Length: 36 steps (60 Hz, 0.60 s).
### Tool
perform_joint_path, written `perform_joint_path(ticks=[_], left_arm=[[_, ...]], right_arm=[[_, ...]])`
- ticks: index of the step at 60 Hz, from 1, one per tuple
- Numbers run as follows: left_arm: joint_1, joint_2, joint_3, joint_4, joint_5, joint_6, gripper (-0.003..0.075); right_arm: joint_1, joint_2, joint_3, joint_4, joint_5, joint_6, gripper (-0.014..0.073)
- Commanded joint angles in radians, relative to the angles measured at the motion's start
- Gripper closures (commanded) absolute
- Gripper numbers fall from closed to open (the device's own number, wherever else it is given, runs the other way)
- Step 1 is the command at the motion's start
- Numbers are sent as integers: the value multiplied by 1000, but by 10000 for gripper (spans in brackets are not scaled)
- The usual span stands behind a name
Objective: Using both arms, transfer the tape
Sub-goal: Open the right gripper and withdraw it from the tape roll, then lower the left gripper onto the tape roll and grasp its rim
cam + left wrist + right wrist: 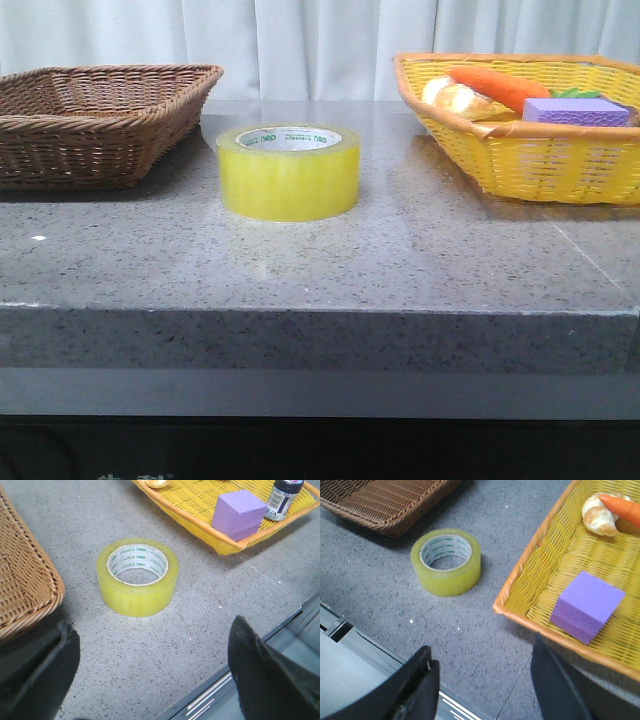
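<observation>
Front view shows the tape [289, 171] lying flat on the grey table [400, 260], core upward, between the brown wicker basket [95, 120] on my left and the yellow basket [520, 125] on my right, touching neither. Neither arm appears there; from the wrists, my left gripper [150, 665] stands wide and my right gripper [482, 680] part open, and both hold nothing, each short of the roll. I judge the first grasp has yet to begin. To do it well I would come down with one finger in the hollow core and one outside the wall, or span the roll across its width, keeping it level so the other hand can take it. The yellow basket's rim sits near the roll on one side; the purple block [587, 605], bread roll [601, 517], carrot [497, 86] and a small dark bottle [283, 499] lie inside it, out of the way.
</observation>
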Motion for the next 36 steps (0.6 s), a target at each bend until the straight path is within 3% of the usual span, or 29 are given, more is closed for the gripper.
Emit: perform_joint_path(ticks=[1,18,36], left_arm=[[-9,-1,-31,-8,-79,1,123],[-9,6,-75,-11,-36,3,123],[-9,199,-351,-8,296,227,123]], right_arm=[[-6,-42,7,3,-90,-13,158],[-6,-52,9,3,-73,-13,158],[-6,-52,9,3,-73,-13,158]])
